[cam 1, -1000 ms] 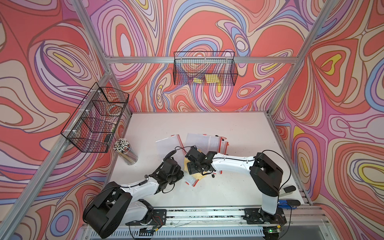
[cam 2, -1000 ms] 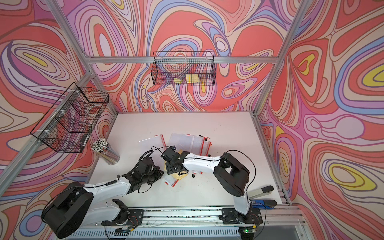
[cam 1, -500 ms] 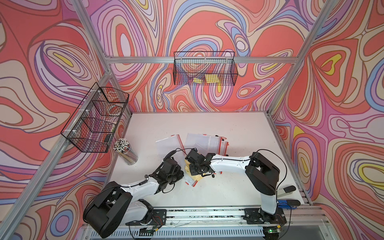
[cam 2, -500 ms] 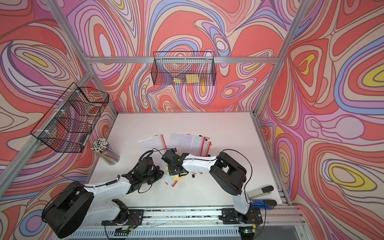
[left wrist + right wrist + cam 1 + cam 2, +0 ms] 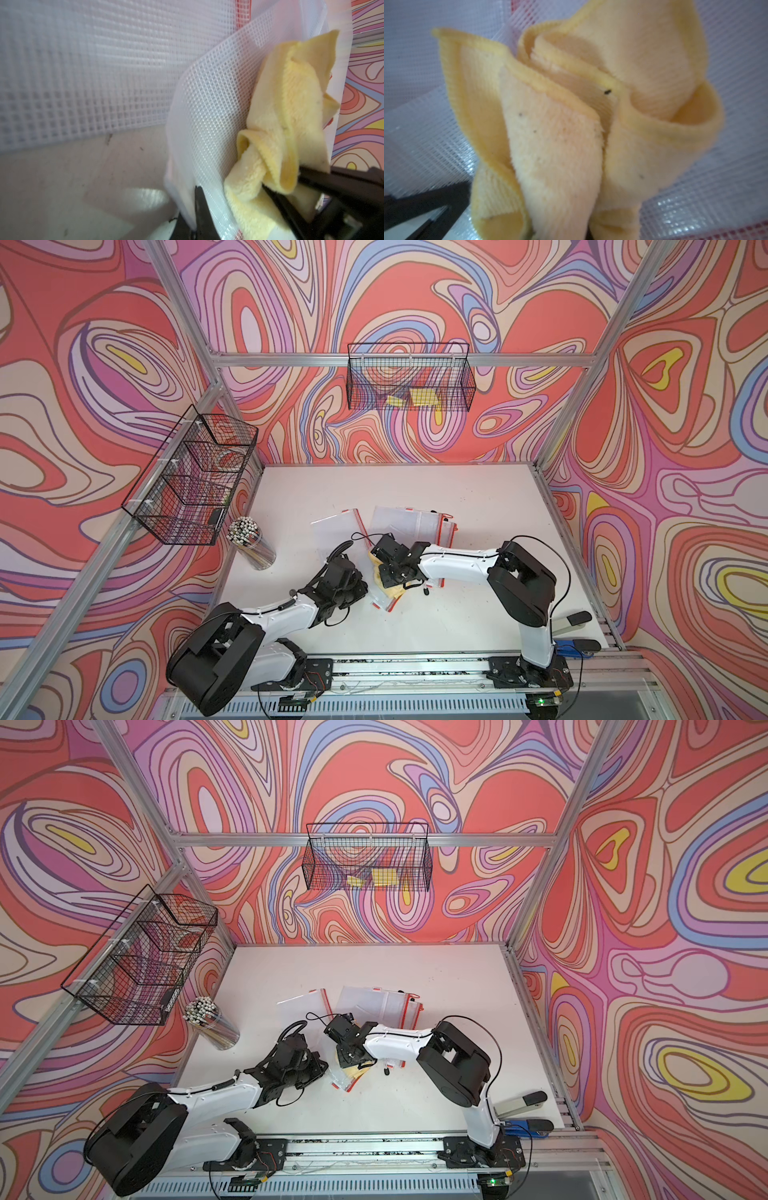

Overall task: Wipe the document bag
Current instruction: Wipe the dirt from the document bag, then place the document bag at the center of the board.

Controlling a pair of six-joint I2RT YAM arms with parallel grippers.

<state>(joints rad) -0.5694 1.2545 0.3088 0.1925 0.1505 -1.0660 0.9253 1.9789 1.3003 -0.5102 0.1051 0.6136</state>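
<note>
A clear mesh document bag (image 5: 385,602) with a red zip edge lies at the front middle of the table, also in a top view (image 5: 343,1082). My left gripper (image 5: 360,588) is shut on its curled-up edge (image 5: 207,108). A crumpled yellow cloth (image 5: 394,592) rests on the bag. My right gripper (image 5: 392,576) is shut on that cloth, which bunches up in folds in the right wrist view (image 5: 571,124) and hides the jaws. The left wrist view shows the cloth (image 5: 280,116) pinched between the right gripper's black fingers (image 5: 324,182).
Two more mesh bags (image 5: 338,526) (image 5: 413,522) lie just behind the arms. A clear cup of pencils (image 5: 253,545) stands at the left. Wire baskets hang on the left wall (image 5: 195,477) and back wall (image 5: 409,377). A stapler-like tool (image 5: 575,619) lies front right.
The right gripper has closed from open onto the yellow cloth and moved down slightly over the bag. The left gripper keeps its hold on the bag's edge.
</note>
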